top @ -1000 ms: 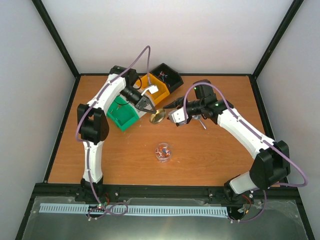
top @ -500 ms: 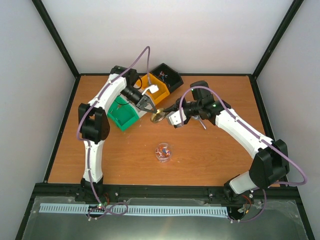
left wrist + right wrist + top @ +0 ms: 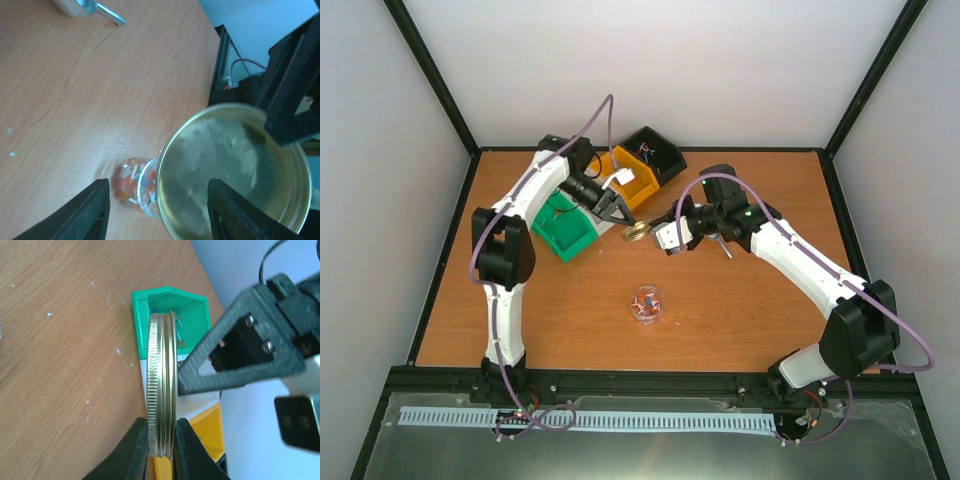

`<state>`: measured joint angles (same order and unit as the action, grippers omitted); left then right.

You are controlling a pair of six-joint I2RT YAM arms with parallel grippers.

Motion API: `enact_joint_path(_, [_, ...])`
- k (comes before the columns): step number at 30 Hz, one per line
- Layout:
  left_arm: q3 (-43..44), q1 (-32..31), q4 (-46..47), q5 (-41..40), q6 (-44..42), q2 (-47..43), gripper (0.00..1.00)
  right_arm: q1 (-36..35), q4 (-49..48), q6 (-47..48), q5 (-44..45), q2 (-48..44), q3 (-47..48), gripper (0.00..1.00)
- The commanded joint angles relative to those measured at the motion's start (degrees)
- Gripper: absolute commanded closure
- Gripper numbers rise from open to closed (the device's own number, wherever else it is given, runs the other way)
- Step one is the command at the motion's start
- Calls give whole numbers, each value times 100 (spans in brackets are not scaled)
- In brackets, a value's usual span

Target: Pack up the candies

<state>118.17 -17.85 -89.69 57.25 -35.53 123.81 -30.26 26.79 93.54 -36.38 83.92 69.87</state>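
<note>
Gold metal marks the step in hand. In the top view the round lid [image 3: 636, 232] hangs above the table [image 3: 520, 310] at mid-frame, between the left gripper [image 3: 618, 210] and the right gripper [image 3: 656, 233]. It looks like a handover between the two. Lower centre stands a small clear jar [image 3: 646, 303], open and holding the candies [image 3: 644, 300]. At upper centre sit a green bin [image 3: 565, 232], a yellow bin [image 3: 632, 182] and a black bin [image 3: 656, 152]. The black one shows a few small specks, too small to name. A scoop [image 3: 722, 241] lies beside the right arm.

In the left wrist view the left gripper [image 3: 157, 182] has its jaws well apart, with the lid [image 3: 235, 170] filling the lower right past them, seemingly untouched. The jar [image 3: 142, 186] peeks out at lower centre, with red, orange and white candies [image 3: 127, 182] inside. The scoop [image 3: 82, 6] is at the top left.

In the right wrist view the right gripper [image 3: 161, 432] is clamped on the lid's [image 3: 162, 380] rim, which is seen edge-on. The green bin [image 3: 170, 302] lies behind, its contents unclear.

The candies appear already jarred, so closing is probably next. That calls for turning the lid flat, centring it over the jar mouth and steadying the jar while it seats.
</note>
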Motion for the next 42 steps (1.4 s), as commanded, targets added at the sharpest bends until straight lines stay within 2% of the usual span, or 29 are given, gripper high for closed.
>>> enact_joint_path(1, [-855, 367, 1966, -240, 1231, -1099, 35, -10, 24, -1158, 140, -130, -34, 97])
enact_joint_path(2, [-1136, 448, 2529, -446, 1505, -1394, 28, 16, 48, -1525, 133, -110, -16, 97])
enact_joint_path(4, [-1687, 557, 3405, -994, 1822, -1942, 6, 98, 31, -2155, 122, -48, 32, 97])
enact_joint_path(5, [-1822, 562, 3728, -1343, 1854, -2122, 1, 162, 23, -2486, 141, -6, 80, 97])
enact_joint_path(9, [-2272, 563, 4569, -2215, 1857, -2687, 0, 438, 311, -4120, 32, 387, 684, 97])
enact_joint_path(16, [-3711, 563, 6410, -2859, 1478, -3664, 0, 1316, 677, -6867, -1205, 1258, 1760, 97])
enact_joint_path(19, [-3707, 546, 6091, -2392, 763, -3735, 0, 1682, 658, -7938, -2098, 1695, 2151, 97])
enact_joint_path(22, [-3654, 298, 6140, -2346, 488, -3738, 0, 1965, 907, -8848, -3049, 2286, 2621, 97])
enact_joint_path(27, [-4167, -450, 6623, -2586, -1168, -3825, 0, 1980, 651, -9387, -3518, 2468, 2591, 97])
enact_joint_path(29, [-4213, -652, 6826, -2599, -1411, -3778, 0, 1980, 594, -9538, -3794, 2496, 2557, 97])
enact_joint_path(34, [-4109, -858, 7373, -2533, -1028, -3524, 0, 1971, 491, -9696, -4248, 2489, 2340, 97])
enact_joint_path(39, [-4284, -1057, 8175, -3057, -496, -3374, 0, 1933, 450, -9747, -4296, 2500, 2291, 97])
enact_joint_path(42, [-4127, -1063, 8128, -3091, -333, -3206, 0, 1897, 390, -9789, -4323, 2523, 2296, 97])
